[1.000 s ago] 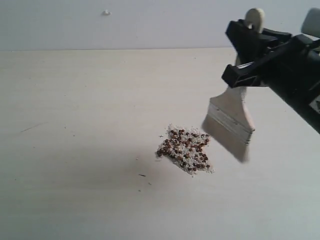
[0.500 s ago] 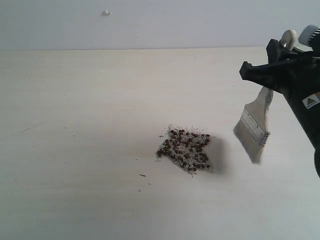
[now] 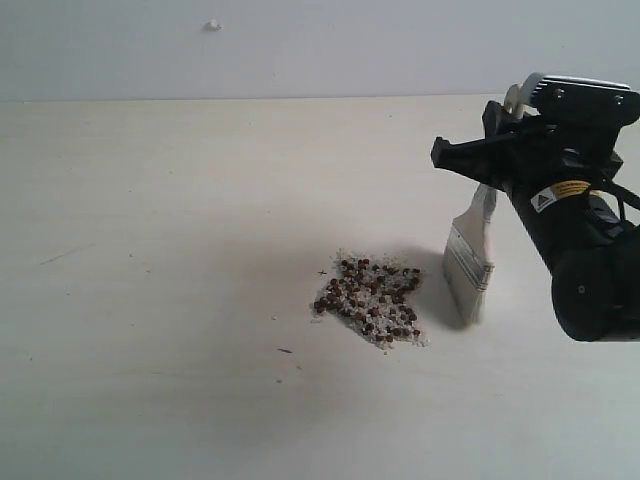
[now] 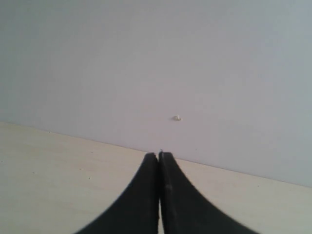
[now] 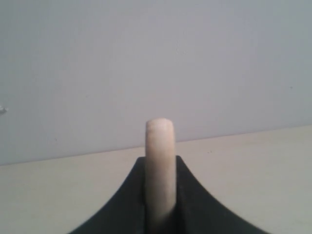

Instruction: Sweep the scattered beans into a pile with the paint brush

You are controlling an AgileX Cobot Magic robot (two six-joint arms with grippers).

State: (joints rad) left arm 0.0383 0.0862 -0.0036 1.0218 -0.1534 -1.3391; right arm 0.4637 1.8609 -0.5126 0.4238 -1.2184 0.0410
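Beans (image 3: pixel 370 300) lie scattered; right end effector (image 5: pixel 159 168) grips the paint brush (image 3: pixel 468 265) just beside them, left end effector (image 4: pixel 159 158) pinched closed, empty.

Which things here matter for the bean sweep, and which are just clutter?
Job: beans; paint brush; right gripper, shut on the brush handle.
Lying about: white speck on the wall; dark fleck on the table; left gripper, shut, empty.
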